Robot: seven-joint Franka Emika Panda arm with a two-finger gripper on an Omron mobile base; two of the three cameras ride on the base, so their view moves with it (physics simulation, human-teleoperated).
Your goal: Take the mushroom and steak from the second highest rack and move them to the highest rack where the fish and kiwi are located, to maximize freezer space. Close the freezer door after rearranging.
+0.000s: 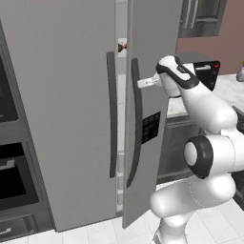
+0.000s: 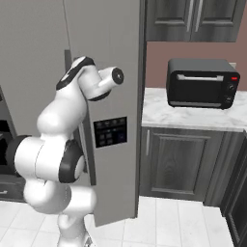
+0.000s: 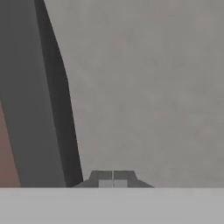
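The gripper [image 3: 113,180], jaws together and empty, presses on the freezer door [image 1: 150,109] near its handle [image 1: 135,124]. The door is almost shut; a narrow gap remains at 12 o'clock, where a small red-brown item [image 1: 122,46] shows inside. Rearranging seems done; only closing is left.

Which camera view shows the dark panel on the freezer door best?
The right base view: the panel faces that camera almost squarely, beside the arm. In the left base view the panel is seen at a slant on the freezer door. The hand view gives plain grey door surface above the shut gripper.
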